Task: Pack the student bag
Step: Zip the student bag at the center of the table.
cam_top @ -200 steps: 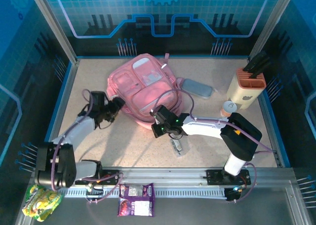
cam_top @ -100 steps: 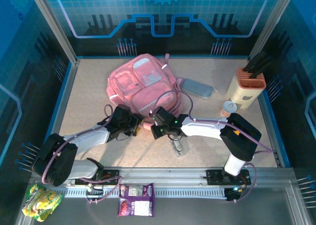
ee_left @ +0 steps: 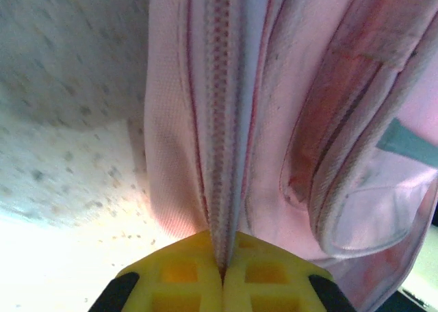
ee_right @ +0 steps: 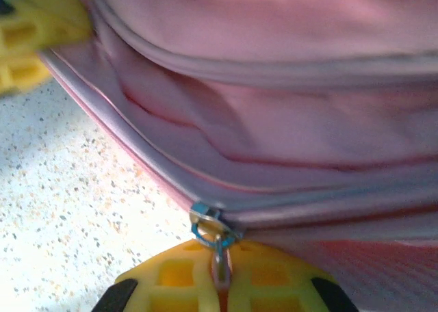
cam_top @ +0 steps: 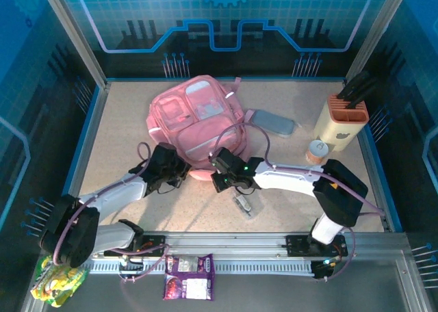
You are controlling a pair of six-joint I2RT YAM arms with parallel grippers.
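The student bag (cam_top: pixel 198 120) lies flat just toward 12 o'clock of the tabletop (cam_top: pixel 123 120) centre, with bare tabletop open at its 9 and 6 o'clock and a grey pencil case (cam_top: pixel 272 123) just beside its 3 o'clock edge. From above, the left fingers (cam_top: pixel 179 170) and right fingers (cam_top: pixel 220 176) meet the bag's 6 o'clock rim, well apart from the tabletop's edges. The wrist views add the grips: the left fingers are pinched tight on the bag's zip seam (ee_left: pixel 222 120), and the right fingers are closed on its metal zip pull (ee_right: pixel 213 233).

Pink student bag (cam_top: pixel 174 127), speckled beige table (cam_top: pixel 123 120), yellow left tool (ee_left: pixel 222 274)
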